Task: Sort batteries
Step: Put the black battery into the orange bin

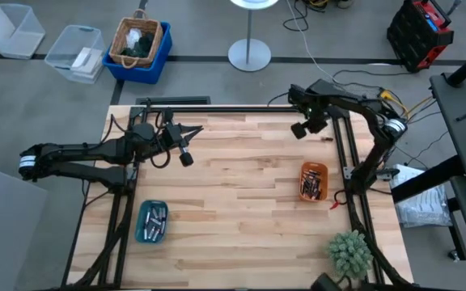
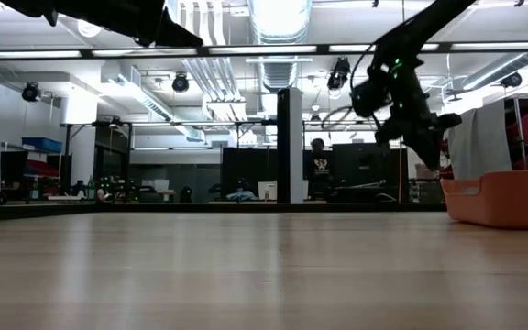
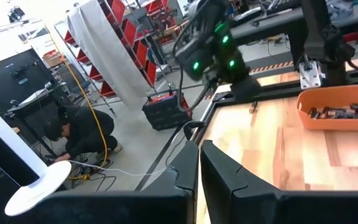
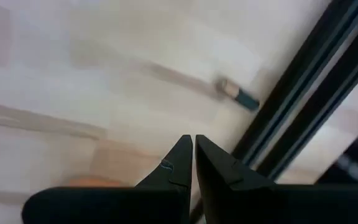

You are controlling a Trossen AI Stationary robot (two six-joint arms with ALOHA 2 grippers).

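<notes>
A single battery (image 4: 236, 93) lies on the wood at the table's far right, beside the black rail (image 4: 303, 93); it also shows in the high view (image 1: 328, 139). My right gripper (image 4: 194, 146) hovers above the table near it, shut and holding nothing (image 1: 322, 123). More batteries lie in the orange tray (image 1: 313, 181) and in the teal tray (image 1: 151, 221). My left gripper (image 3: 199, 158) is shut with nothing between its fingers. It stays raised over the table's far left (image 1: 194, 129), pointing toward the right arm.
A green potted plant (image 1: 350, 252) stands at the near right corner. Black frame rails run along the table's far edge (image 1: 217, 107) and right side. On the floor beyond lie bins, a basket and cables, and a person (image 3: 79, 134) crouches there.
</notes>
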